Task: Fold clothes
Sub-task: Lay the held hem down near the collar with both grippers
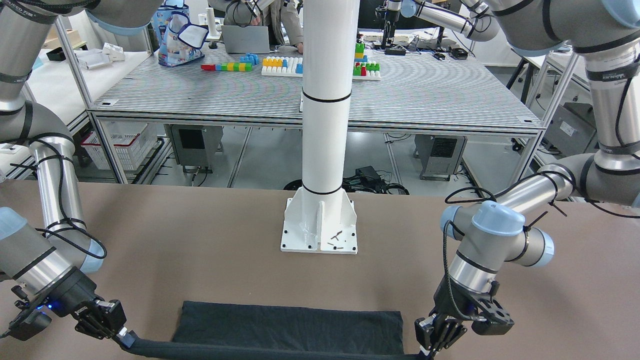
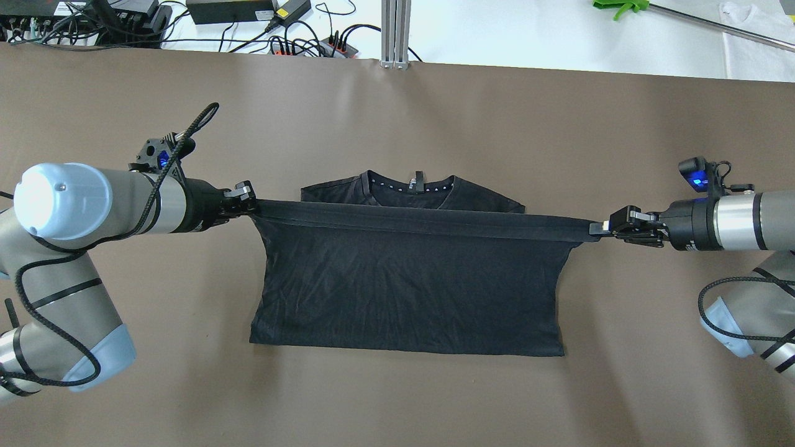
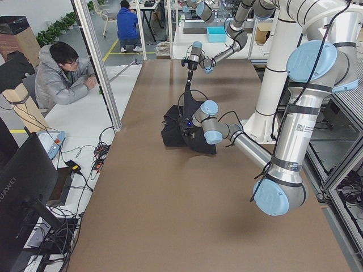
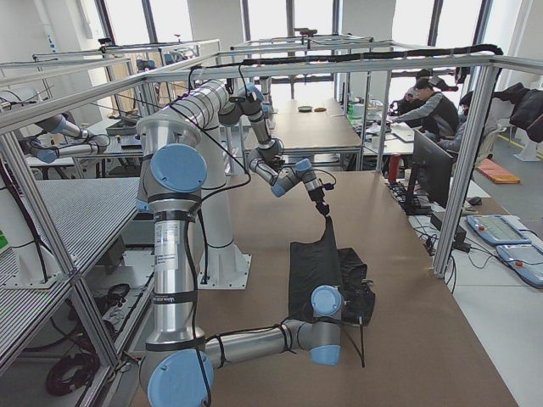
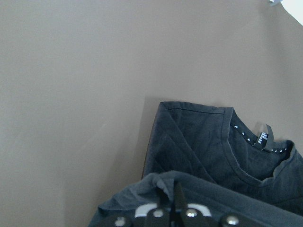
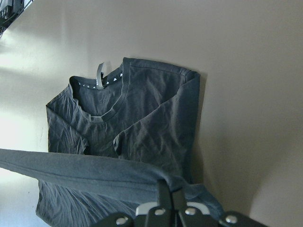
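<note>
Currently a plain black, soft matte fabric garment (image 2: 404,292) lies on the brown table (image 2: 397,112), one edge lifted taut between the left gripper (image 2: 249,203) and right gripper (image 2: 597,228), both clamped on its corners. Light, limp, likely stretchy; hemmed corners seem the safest hold.

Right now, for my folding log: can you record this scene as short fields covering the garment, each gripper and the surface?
garment: black soft fabric T-shirt, upper part lying on the table
neckline: uncovered, small label showing
held edge: stretched taut between both grippers, raised above the table
left gripper: shut on one end of that edge
right gripper: shut on the other end
surface: brown matte table
nearby: white metal pole base plate, apart from the shirt
</note>
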You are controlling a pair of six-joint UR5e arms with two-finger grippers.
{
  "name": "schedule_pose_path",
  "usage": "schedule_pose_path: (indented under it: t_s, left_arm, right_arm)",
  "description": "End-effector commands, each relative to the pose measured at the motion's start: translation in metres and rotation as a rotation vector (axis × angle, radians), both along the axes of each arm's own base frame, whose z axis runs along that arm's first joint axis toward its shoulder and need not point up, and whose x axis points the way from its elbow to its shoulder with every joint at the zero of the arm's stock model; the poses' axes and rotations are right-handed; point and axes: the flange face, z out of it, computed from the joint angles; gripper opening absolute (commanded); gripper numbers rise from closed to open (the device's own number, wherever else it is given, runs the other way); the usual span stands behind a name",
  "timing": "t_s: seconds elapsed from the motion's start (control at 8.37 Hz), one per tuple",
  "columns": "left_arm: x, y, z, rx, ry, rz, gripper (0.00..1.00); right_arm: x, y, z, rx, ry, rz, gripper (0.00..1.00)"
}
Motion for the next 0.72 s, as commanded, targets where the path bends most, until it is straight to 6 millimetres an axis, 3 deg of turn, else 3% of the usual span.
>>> schedule_pose_path:
  t_s: [0.0, 0.24, 0.6]
  left_arm:
    - [0.017, -0.020, -0.006, -0.004, -0.005, -0.007, 0.00]
    - [0.018, -0.021, -0.013, 0.001, 0.005, -0.008, 0.00]
    - [0.016, -0.022, -0.014, 0.003, 0.006, -0.013, 0.00]
  right_arm:
    - [-0.009, -0.022, -0.016, -0.022, 0.020, 0.009, 0.00]
    - [-0.021, -0.040, -0.049, -0.026, 0.009, 0.009, 0.00]
    - [-0.028, -0.054, -0.058, -0.059, 0.048, 0.039, 0.00]
